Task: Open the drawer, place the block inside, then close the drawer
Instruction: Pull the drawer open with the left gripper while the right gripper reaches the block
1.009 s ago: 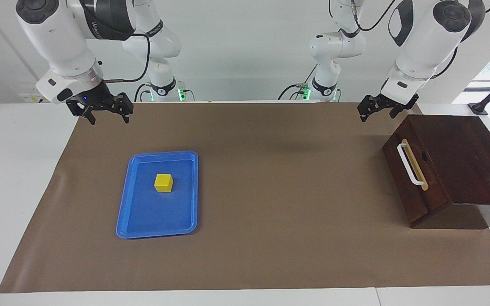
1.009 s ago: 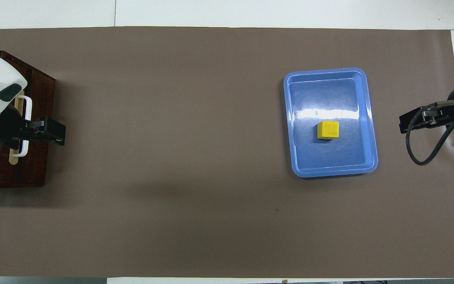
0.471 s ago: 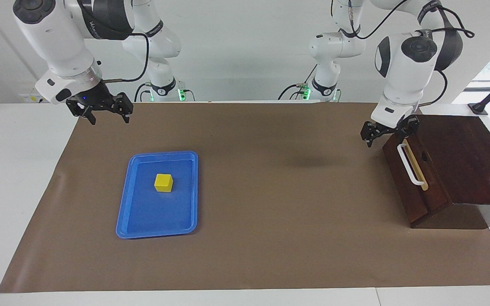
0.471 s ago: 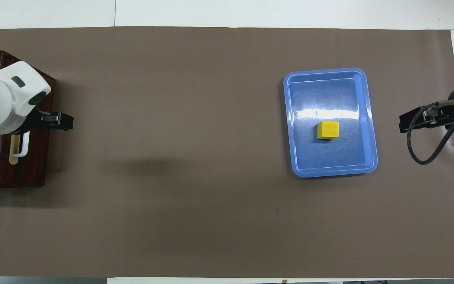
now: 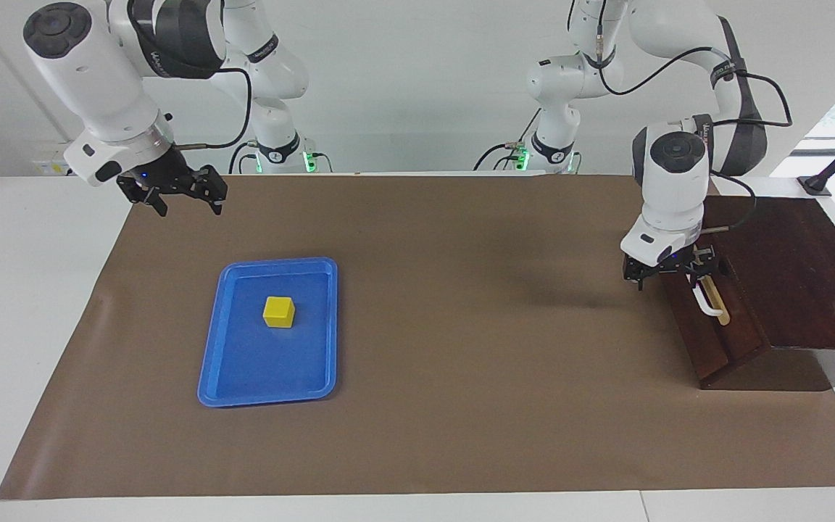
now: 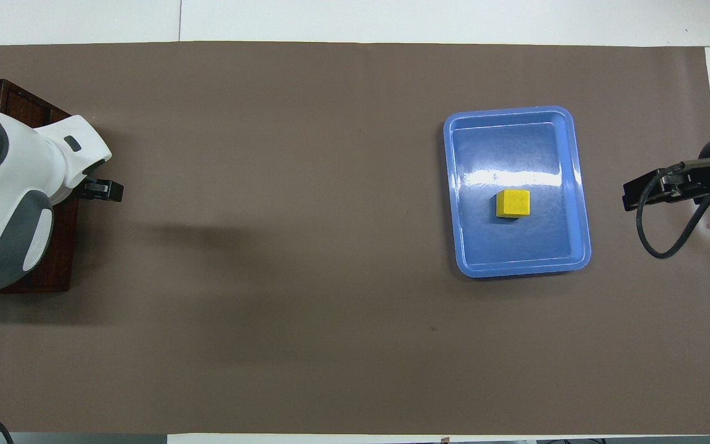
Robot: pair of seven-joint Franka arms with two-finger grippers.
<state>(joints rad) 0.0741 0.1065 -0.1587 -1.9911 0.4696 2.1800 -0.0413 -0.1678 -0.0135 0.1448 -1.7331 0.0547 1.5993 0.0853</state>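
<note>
In the upper left of the facing view, the right gripper hangs in the air over the edge of the brown mat that covers the desk. Its fingers stand wide and hold nothing, and this arm seems to wait.

Lower, in the left half of the frame, the blue tray lies on the mat, and the block sits inside it, well apart from both grippers. So the block is not yet picked up.

At the right of the frame, the left gripper is low at the front of the drawer, just at the upper end of the white handle. Its fingers are wide; whether they already touch the handle cannot be told. The drawer looks fully closed.

As a judgement, the task is at its first step: nothing is done so far. Opening the drawer, moving the block inside and closing it all remain.
</note>
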